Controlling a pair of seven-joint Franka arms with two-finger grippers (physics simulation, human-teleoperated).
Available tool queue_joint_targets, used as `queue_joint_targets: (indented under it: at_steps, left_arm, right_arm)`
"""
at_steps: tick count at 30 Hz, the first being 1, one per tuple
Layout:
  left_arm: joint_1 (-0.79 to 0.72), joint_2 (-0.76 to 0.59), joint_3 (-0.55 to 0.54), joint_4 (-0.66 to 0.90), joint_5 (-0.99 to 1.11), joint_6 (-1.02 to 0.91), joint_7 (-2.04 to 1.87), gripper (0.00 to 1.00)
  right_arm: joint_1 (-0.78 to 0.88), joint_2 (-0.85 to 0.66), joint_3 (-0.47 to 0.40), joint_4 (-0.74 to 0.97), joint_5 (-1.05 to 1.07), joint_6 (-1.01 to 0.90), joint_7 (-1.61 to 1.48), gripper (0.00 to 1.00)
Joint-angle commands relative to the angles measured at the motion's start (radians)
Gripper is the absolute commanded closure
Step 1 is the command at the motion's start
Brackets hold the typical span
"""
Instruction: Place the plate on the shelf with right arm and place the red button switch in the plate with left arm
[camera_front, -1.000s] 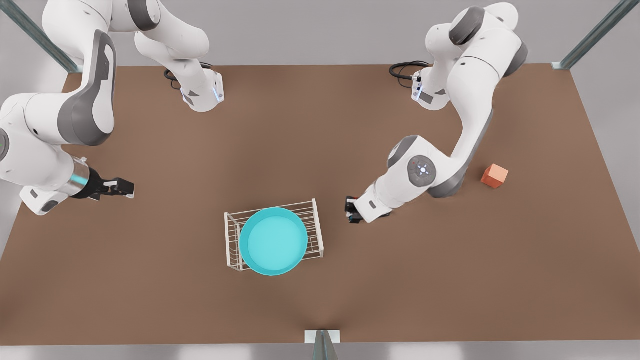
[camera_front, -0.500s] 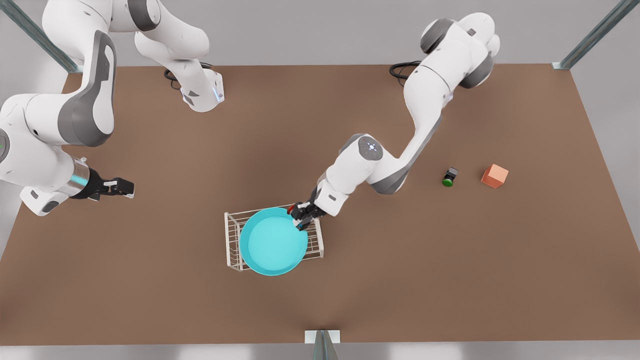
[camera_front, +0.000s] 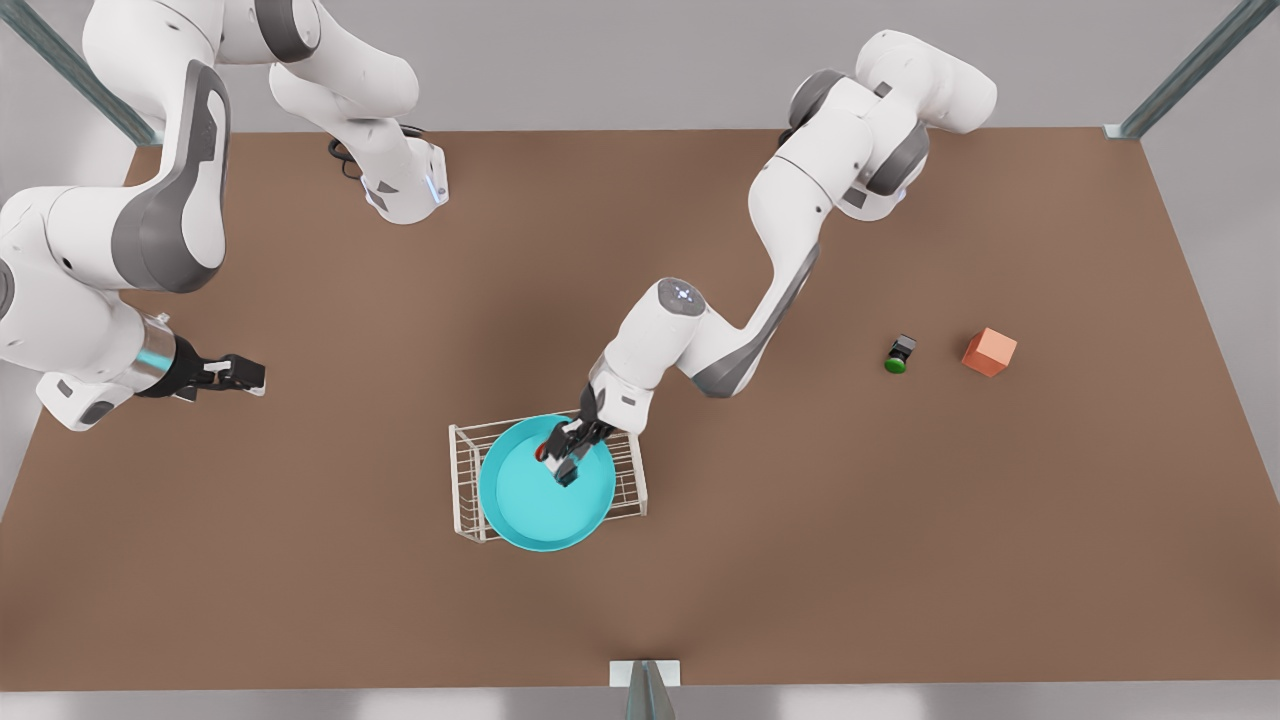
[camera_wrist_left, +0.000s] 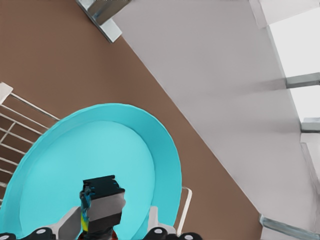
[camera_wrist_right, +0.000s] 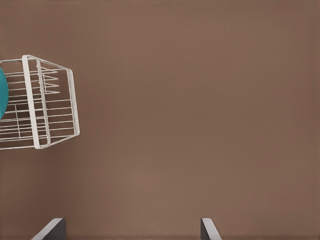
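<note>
Already your left pincer (camera_front: 566, 457) hangs open around the red button switch (camera_wrist_left: 102, 210) right over the plate (camera_front: 530, 505) resting on the shelf (camera_front: 462, 480), letting the switch go, while your right pincer (camera_front: 245, 374), fingers parted, waits well apart.

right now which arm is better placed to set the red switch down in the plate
Left. The left gripper hangs over the plate on the shelf, releasing the red button switch. The right gripper waits far off at the front view's left.
</note>
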Motion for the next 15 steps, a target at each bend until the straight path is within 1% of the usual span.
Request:
queue_joint_targets:
  at_steps: [1, 2, 3, 4, 5, 6, 7, 8, 9, 11, 13, 15]
  left_arm:
    - [-0.003, -0.006, 0.003, 0.0, 0.007, 0.013, -0.297, 0.0]
    - [-0.003, -0.011, 0.002, -0.002, 0.046, -0.006, -0.299, 0.0]
    - [-0.002, -0.025, 0.003, -0.002, 0.047, -0.073, -0.293, 0.0]
    - [0.005, -0.06, 0.006, -0.006, 0.098, -0.206, -0.262, 0.0]
    - [0.038, -0.109, -0.007, -0.009, 0.087, -0.445, -0.1, 0.0]
    - [0.126, -0.192, -0.024, -0.012, 0.02, -0.679, 0.173, 0.0]
    - [0.239, -0.253, -0.024, -0.014, -0.016, -0.973, 0.547, 0.0]
    - [0.319, -0.275, -0.018, -0.017, -0.006, -1.108, 0.778, 0.0]
    - [0.416, -0.298, -0.009, -0.049, -0.005, -1.145, 0.996, 0.0]
    - [0.517, -0.31, 0.008, -0.081, 0.017, -1.167, 1.215, 0.0]
    - [0.597, -0.328, 0.013, -0.127, 0.024, -1.196, 1.335, 0.0]
    - [0.627, -0.344, 0.013, -0.166, 0.026, -1.193, 1.384, 0.0]
  right_arm:
    - [0.0, -0.001, 0.001, 0.0, 0.001, 0.0, -0.005, 0.0]
    - [0.0, -0.001, 0.001, 0.0, 0.001, 0.0, -0.005, 0.0]
    - [0.0, -0.001, 0.001, 0.0, 0.001, 0.0, -0.005, 0.0]
    - [0.0, -0.001, 0.001, 0.0, 0.001, 0.0, -0.005, 0.0]
    - [0.0, -0.001, 0.001, 0.002, 0.0, 0.0, -0.005, 0.0]
    - [0.0, -0.001, 0.001, 0.0, 0.0, 0.0, -0.005, 0.0]
    - [0.0, -0.001, 0.001, 0.0, 0.0, 0.0, -0.005, 0.0]
    - [0.0, -0.001, 0.001, 0.0, 0.0, 0.0, -0.005, 0.0]
    - [0.0, -0.001, 0.001, 0.0, 0.0, 0.0, -0.007, 0.0]
    - [0.0, -0.001, 0.001, 0.002, 0.0, 0.0, -0.005, 0.0]
    - [0.0, -0.001, 0.001, 0.0, 0.001, 0.0, -0.007, 0.0]
    - [0.0, -0.001, 0.001, 0.0, 0.003, 0.0, -0.007, 0.0]
